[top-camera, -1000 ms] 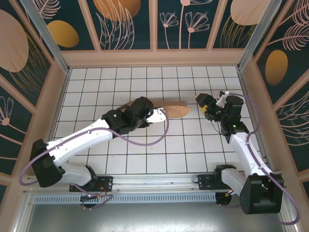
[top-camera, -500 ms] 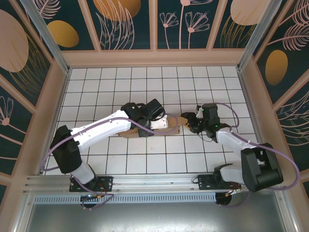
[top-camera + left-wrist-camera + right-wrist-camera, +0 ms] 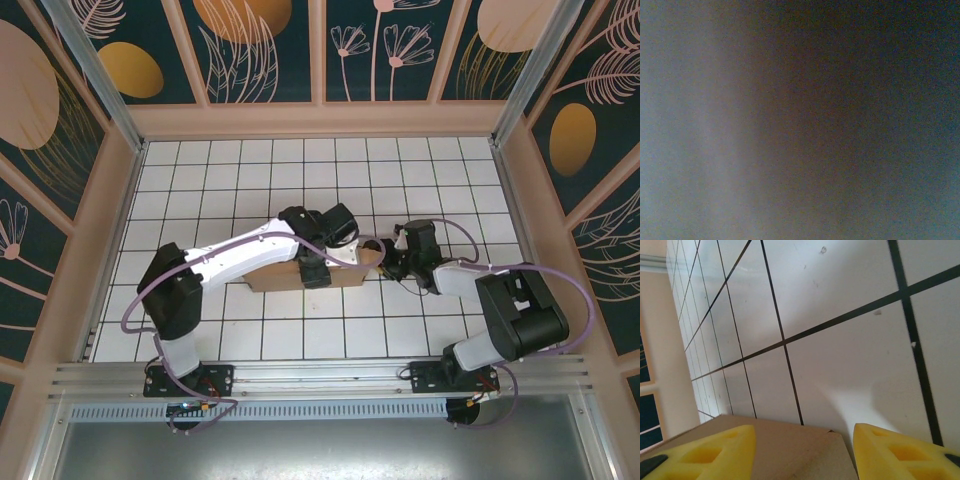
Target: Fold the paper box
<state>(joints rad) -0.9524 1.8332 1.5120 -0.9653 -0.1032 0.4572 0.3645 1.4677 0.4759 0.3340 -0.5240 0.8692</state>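
The paper box point(image 3: 272, 278) is a brown cardboard piece lying at mid-table, largely covered by my left arm. My left gripper point(image 3: 335, 262) sits low on top of it, and its jaws are hidden under the wrist. The left wrist view is a dark blur, as if pressed close to a surface. My right gripper point(image 3: 390, 258) lies low at the box's right end. In the right wrist view its yellow fingertips point(image 3: 710, 452) stand wide apart, the gripper point(image 3: 802, 455) open, with a corner of the cardboard point(image 3: 790, 452) between them.
The table is white tile with a black grid point(image 3: 440, 180). Wooden walls point(image 3: 320, 120) close it in at the back and sides, and a metal rail point(image 3: 320, 375) runs along the near edge. Bare tiles lie behind and in front of the box.
My left arm came down on the box. My right arm folded down and left to the box's right end. The cardboard shifted nearer and now lies lower.
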